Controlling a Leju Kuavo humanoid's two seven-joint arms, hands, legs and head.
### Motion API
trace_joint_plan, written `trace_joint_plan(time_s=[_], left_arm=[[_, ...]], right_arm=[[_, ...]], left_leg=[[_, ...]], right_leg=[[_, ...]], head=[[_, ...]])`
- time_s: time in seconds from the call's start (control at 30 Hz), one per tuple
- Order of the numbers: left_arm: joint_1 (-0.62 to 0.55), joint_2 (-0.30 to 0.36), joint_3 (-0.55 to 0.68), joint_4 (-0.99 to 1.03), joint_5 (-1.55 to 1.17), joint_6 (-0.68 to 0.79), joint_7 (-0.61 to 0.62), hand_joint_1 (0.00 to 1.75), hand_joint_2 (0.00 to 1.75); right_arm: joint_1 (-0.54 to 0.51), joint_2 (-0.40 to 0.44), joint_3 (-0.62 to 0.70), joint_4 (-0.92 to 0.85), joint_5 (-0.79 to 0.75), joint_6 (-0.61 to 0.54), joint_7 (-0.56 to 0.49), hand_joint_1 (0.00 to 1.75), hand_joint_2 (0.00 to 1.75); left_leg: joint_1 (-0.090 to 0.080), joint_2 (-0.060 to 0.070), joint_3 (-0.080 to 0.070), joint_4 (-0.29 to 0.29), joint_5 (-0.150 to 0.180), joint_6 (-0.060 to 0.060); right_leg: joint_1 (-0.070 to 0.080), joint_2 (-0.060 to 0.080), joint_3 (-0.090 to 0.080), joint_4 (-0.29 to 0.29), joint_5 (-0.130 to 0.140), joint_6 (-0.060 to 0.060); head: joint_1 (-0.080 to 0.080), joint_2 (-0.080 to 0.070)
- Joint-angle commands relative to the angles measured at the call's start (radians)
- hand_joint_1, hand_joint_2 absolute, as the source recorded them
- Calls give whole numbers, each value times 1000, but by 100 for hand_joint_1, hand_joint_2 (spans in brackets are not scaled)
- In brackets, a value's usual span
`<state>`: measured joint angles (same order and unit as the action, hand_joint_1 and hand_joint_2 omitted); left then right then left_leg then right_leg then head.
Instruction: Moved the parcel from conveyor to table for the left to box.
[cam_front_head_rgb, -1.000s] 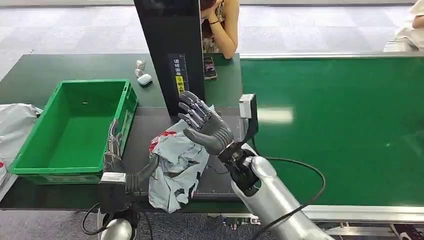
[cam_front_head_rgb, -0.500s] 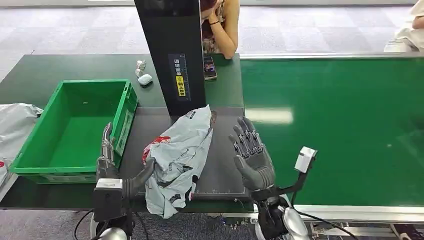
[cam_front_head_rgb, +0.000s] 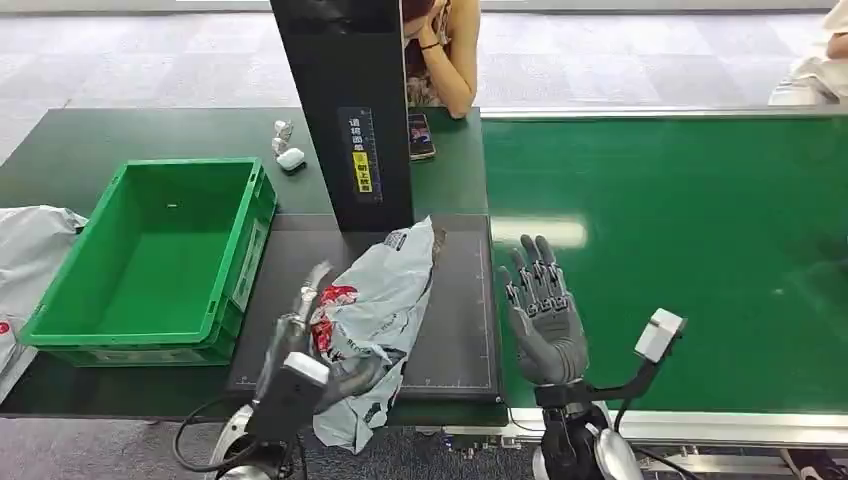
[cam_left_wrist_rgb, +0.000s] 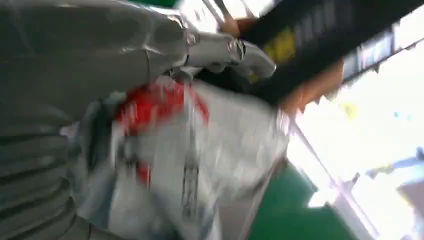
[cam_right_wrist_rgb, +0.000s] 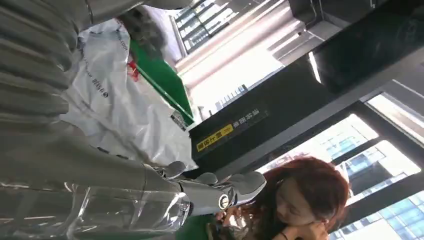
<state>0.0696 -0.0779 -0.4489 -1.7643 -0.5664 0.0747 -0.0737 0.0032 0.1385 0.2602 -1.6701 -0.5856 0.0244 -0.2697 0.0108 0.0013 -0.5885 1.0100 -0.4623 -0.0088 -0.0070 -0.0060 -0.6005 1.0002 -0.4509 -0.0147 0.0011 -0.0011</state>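
The parcel (cam_front_head_rgb: 378, 300), a crumpled grey plastic mailer with red print, lies on the dark mat (cam_front_head_rgb: 460, 320) in front of the black pillar, its near end hanging over the table edge. My left hand (cam_front_head_rgb: 300, 335) is against the parcel's left side, fingers stretched upward and thumb low beside the bag. The blurred left wrist view has the parcel (cam_left_wrist_rgb: 210, 150) close ahead of the extended fingers (cam_left_wrist_rgb: 235, 50). My right hand (cam_front_head_rgb: 540, 310) stands open, fingers spread upward, apart from the parcel over the conveyor's left edge. In the right wrist view the parcel (cam_right_wrist_rgb: 115, 110) lies beyond it.
A green crate (cam_front_head_rgb: 60, 300) stands left of the mat. The black pillar (cam_front_head_rgb: 345, 110) rises behind the parcel. The green conveyor belt (cam_front_head_rgb: 680, 250) spreads to the right. A person (cam_front_head_rgb: 440, 50) leans on the far table near a phone (cam_front_head_rgb: 420, 135). Another grey bag (cam_front_head_rgb: 30, 250) lies far left.
My right hand has left the parcel and drawn back right to the conveyor's edge. My left hand has moved right, against the parcel's side. The parcel has settled on the mat.
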Motion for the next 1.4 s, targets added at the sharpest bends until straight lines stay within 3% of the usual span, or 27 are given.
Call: trace_joint_plan(time_s=[0.03, 0.3, 0.5, 0.53, 0.57, 1.0, 1.13, 1.3, 1.4], left_arm=[[-57, 105, -110, 69, -52, -90, 29, 0, 175], [-133, 221, -112, 61, -146, -118, 18, 0, 175], [-232, 231, -181, 177, -169, -143, 23, 0, 175], [-256, 227, -197, 214, -172, -144, 22, 152, 175], [-271, 227, -210, 233, -177, -146, 20, 175, 175], [-337, 201, -231, 260, -140, -97, 10, 175, 175], [-330, 189, -192, 225, -146, 4, -6, 175, 175], [-289, 166, -40, 81, -170, 292, -44, 175, 175], [-267, 152, 59, -6, -175, 372, -52, 175, 175]], right_arm=[[12, 1, -44, 4, -6, -8, -2, 0, 175], [72, 10, -84, -63, -30, -13, -39, 0, 175], [81, 14, -98, -107, -47, -8, -49, 0, 175], [80, 10, -97, -105, -51, -1, -52, 0, 175], [77, 7, -97, -103, -53, 2, -54, 0, 175], [92, 3, -110, -148, -54, 2, -76, 0, 175], [108, 3, -112, -154, -51, -6, -79, 0, 175], [135, 1, -109, -166, -45, -19, -88, 0, 175], [135, -3, -100, -159, -44, -18, -88, 0, 175]], left_leg=[[0, 1, 6, -3, 0, 0], [0, 0, 5, -3, 0, 0], [0, -3, 4, -3, 1, 0], [0, -3, 6, -3, 1, 0], [0, -3, 4, -2, 1, 0], [0, -1, 4, -1, 0, 0], [0, -1, 4, -1, 0, 0], [0, 1, 3, -1, -1, 0], [1, 2, 1, 0, -1, 0]], right_leg=[[0, 1, 5, -3, 0, 0], [0, 0, 4, -1, -1, 0], [0, -2, 4, -1, -1, 0], [0, -3, 6, -2, -1, 0], [0, -2, 4, -1, -1, 0], [0, 0, 3, -1, -1, 0], [0, 0, 4, -1, -1, 0], [0, 1, 3, 0, -1, 0], [1, 2, 0, 1, -1, 0]], head=[[0, 0], [0, 0], [0, 0], [0, 0], [0, 0], [0, 0], [0, 0], [0, 0], [0, 0]])
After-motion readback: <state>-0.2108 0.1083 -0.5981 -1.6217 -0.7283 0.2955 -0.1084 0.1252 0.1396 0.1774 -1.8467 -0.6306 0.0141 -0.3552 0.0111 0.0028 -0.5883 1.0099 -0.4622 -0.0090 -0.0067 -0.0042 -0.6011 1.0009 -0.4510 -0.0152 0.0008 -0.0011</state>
